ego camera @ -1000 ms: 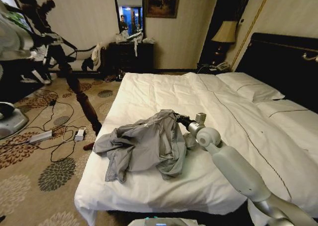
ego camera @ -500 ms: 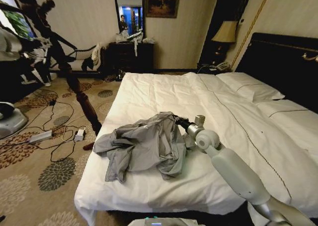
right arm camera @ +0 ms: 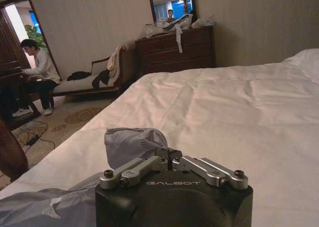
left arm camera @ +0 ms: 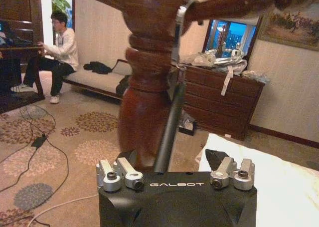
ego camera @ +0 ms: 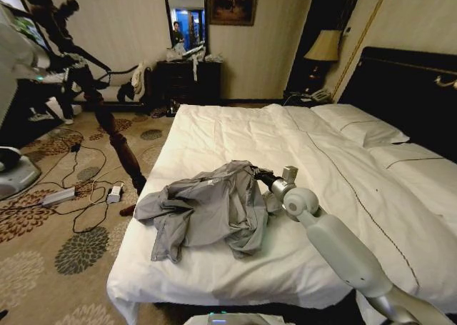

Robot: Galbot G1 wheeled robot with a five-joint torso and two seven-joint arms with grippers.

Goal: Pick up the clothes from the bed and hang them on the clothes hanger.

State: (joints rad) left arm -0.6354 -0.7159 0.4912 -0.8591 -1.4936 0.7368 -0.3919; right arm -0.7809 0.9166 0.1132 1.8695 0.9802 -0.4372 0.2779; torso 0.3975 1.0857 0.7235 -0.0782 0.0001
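Observation:
The clothes [ego camera: 207, 211], one crumpled grey garment, lie on the white bed [ego camera: 235, 132] near its foot. My right gripper [ego camera: 255, 173] sits at the garment's far edge. In the right wrist view this gripper [right arm camera: 169, 162] is shut on a raised grey fold [right arm camera: 134, 139]. My left arm is up at the far left beside a dark wooden stand [ego camera: 118, 143]. The left gripper [left arm camera: 169, 159] is open. A slim dark bar [left arm camera: 167, 127] rises between its fingers to the clothes hanger's silvery hook [left arm camera: 177, 37], which hangs on the stand [left arm camera: 144, 102].
Cables and power strips [ego camera: 57, 195] lie on the patterned carpet left of the bed. A dresser with a mirror [ego camera: 189, 78] stands at the back wall. Pillows [ego camera: 360, 128] and the dark headboard [ego camera: 407, 89] are on the right, with a lamp [ego camera: 323, 48] in the corner.
The right gripper stays at the garment's edge with hardly any shift. The left arm has moved a little beside the wooden stand.

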